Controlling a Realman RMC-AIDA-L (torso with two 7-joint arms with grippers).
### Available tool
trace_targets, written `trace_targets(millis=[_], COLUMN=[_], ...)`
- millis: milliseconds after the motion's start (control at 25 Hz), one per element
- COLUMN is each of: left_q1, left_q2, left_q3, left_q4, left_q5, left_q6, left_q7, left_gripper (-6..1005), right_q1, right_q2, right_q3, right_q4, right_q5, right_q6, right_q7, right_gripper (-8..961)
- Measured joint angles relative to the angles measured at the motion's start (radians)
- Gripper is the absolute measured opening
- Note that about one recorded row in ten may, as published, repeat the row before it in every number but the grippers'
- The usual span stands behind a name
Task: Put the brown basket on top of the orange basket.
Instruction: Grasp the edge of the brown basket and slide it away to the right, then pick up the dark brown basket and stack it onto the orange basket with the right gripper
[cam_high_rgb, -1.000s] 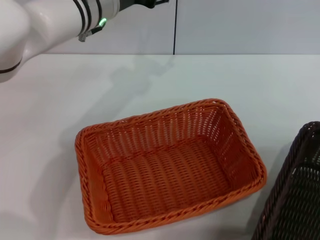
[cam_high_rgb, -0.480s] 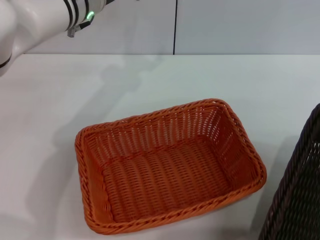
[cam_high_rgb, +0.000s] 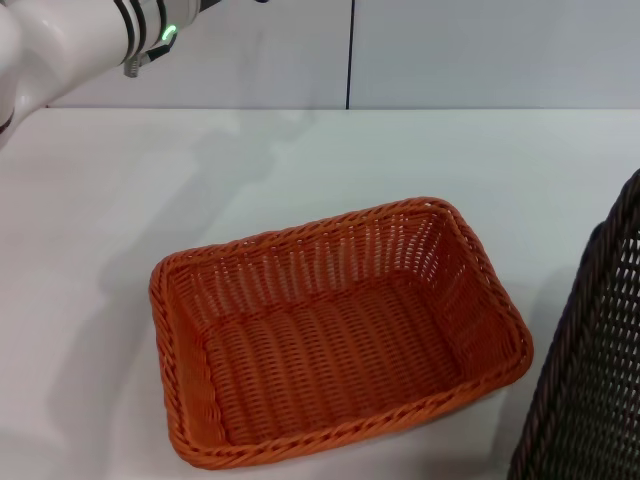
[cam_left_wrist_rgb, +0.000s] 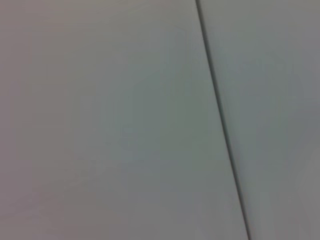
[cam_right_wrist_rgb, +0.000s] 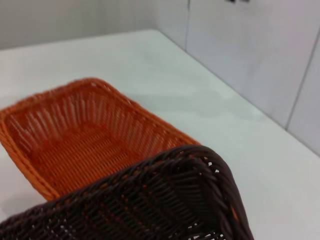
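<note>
The orange basket (cam_high_rgb: 340, 340) sits open and empty on the white table, in the middle of the head view. The brown basket (cam_high_rgb: 590, 360) rises at the right edge of that view, tipped up on end with its rim high and its open-weave side facing the orange basket. The right wrist view looks over the brown basket's braided rim (cam_right_wrist_rgb: 150, 200) from very close, with the orange basket (cam_right_wrist_rgb: 75, 135) just beyond it. My right gripper does not show in any view. My left arm (cam_high_rgb: 70, 40) is raised at the far left, its gripper past the frame's top.
The white table (cam_high_rgb: 300, 170) runs back to a pale wall with a dark vertical seam (cam_high_rgb: 350, 50). The left wrist view shows only that wall and seam (cam_left_wrist_rgb: 220, 120).
The brown basket has risen and tipped more upright at the right edge. My left arm has drawn back up and to the left. The orange basket has not moved.
</note>
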Motion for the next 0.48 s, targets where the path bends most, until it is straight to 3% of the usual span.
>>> trace_targets(millis=[480], left_q1=[0.009], left_q2=[0.001], left_q3=[-0.034], left_q4=[-0.013], left_q5=[-0.001], left_q6=[0.004], left_q7=[0.016], left_gripper=[845], right_q1=[-0.035], right_q2=[-0.018], right_q3=[0.004], right_q4=[0.08], right_q5=[0.198], right_q6=[-0.064], right_q7=[0.005], right_gripper=[167])
